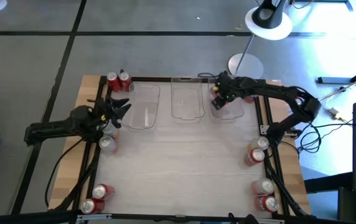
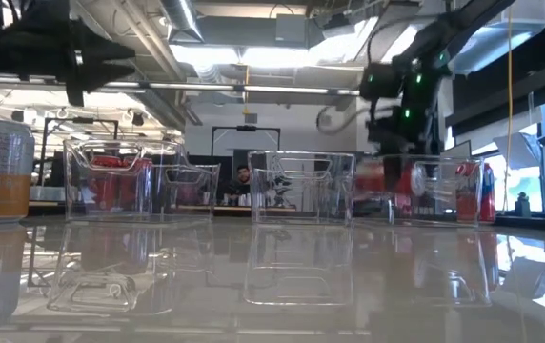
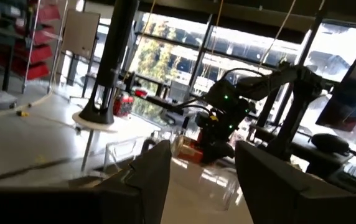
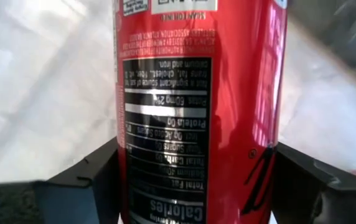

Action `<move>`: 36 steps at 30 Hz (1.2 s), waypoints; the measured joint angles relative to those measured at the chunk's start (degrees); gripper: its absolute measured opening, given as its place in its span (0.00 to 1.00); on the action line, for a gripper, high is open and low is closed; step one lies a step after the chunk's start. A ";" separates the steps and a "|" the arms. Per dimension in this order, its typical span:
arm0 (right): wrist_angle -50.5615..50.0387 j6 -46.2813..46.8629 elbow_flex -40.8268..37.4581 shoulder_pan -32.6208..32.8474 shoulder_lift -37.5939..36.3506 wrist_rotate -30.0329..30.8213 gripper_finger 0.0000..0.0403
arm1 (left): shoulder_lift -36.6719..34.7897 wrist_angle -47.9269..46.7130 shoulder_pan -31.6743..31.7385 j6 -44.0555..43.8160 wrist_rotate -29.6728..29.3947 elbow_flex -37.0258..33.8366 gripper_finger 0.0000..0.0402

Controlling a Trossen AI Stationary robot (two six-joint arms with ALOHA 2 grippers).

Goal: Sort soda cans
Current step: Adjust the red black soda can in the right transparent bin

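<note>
Overhead, right gripper [image 1: 216, 99] clamps a red can [image 4: 196, 106] above the right bin [image 1: 229, 112].

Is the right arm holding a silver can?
No, the can clamped between the right gripper's jaws is red, with a black nutrition label.

Red can [image 4: 196, 106] gripped; others [image 1: 260, 149] at table edges

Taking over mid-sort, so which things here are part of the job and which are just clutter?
Job:
- red can held by right end effector over right bin
- loose soda cans at table edges
- left end effector, open

Clutter:
- white lamp stand
- cables
</note>
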 joint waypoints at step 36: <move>22.17 -10.35 6.99 23.93 -4.80 -13.35 0.71 | 56.76 -8.03 -0.11 -1.65 14.25 44.37 0.79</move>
